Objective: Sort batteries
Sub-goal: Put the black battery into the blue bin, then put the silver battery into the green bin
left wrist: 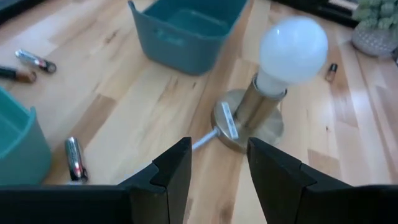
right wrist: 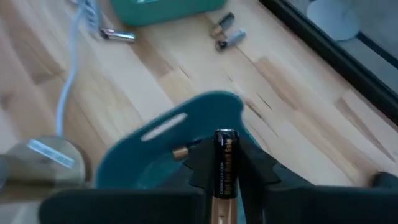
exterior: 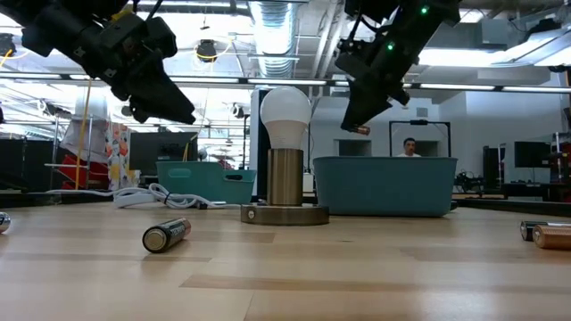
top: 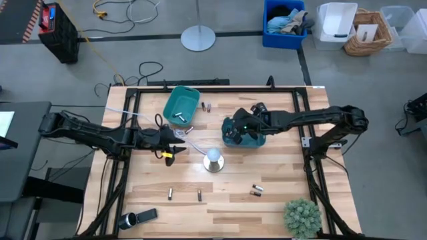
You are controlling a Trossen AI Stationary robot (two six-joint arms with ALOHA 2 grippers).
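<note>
Two teal bins (top: 181, 103) sit at upper centre of the table (top: 267, 200). The right gripper (right wrist: 225, 163), jaws clamped on one battery (right wrist: 225, 163), hangs over the right bin (top: 235, 140). Roughly eight batteries (top: 171, 193) lie scattered. The left gripper (left wrist: 217, 171) hovers with its jaws apart, empty.

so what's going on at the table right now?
Battery sorting, mid-run. The right tool is over the right bin with a battery between its fingers, about to drop it in. The left tool hovers open and empty near the bulb lamp. The left bin already holds two batteries, and several more lie loose on the table.
</note>
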